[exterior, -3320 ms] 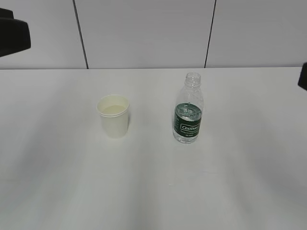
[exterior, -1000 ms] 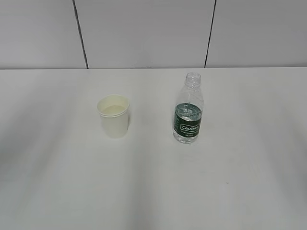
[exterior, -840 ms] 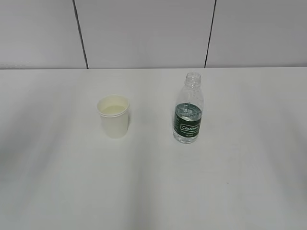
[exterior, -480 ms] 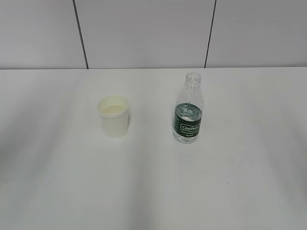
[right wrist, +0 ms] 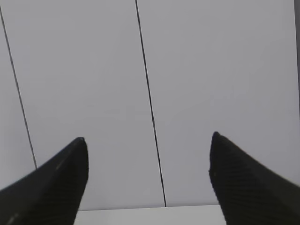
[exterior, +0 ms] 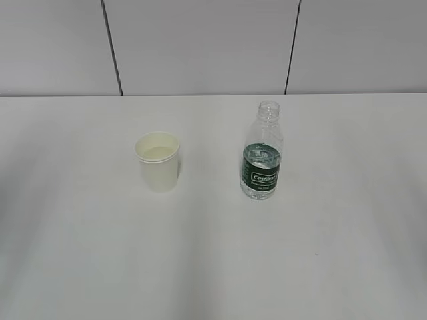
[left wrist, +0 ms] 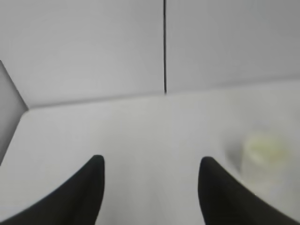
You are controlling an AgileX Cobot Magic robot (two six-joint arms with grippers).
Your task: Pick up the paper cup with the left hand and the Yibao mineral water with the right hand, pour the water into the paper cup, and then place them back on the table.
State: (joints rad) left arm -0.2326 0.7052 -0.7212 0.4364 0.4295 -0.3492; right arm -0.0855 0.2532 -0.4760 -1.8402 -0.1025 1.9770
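White table (exterior: pixel 213 267), paper cup (left wrist: pixel 265 152) right of spread left claw (left wrist: pixel 151 161)

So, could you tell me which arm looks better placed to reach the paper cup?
Left, probably: its open gripper already has the paper cup in view, ahead to its right; the right gripper faces only the wall.

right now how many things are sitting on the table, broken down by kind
paper cup: 1
Yibao mineral water bottle, uncapped: 1
total on the table: 2
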